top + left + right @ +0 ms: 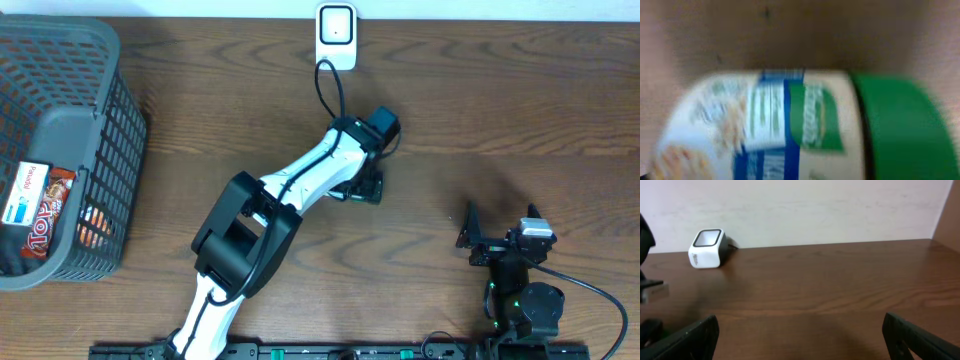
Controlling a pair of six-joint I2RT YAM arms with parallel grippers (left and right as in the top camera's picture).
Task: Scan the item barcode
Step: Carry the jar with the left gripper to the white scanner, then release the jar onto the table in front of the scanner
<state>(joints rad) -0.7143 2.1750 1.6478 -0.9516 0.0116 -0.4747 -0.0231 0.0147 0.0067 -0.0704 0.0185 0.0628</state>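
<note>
The item, a white jar point(790, 125) with a blue and green label and a green lid point(905, 130), lies on its side on the wood and fills the blurred left wrist view. No fingers show there. From overhead my left gripper point(365, 186) hangs right over that spot and hides the jar; its jaws are too dark to read. The white barcode scanner point(336, 35) stands at the table's far edge, also seen from the right wrist as the scanner point(706, 248). My right gripper point(800, 335) rests open near the front right, nothing between its fingers.
A grey plastic basket point(100, 45) stands at the left edge with snack packs point(45, 205) inside. The left arm's black cable point(325, 90) loops up toward the scanner. The right arm's base point(525, 300) sits at the front edge.
</note>
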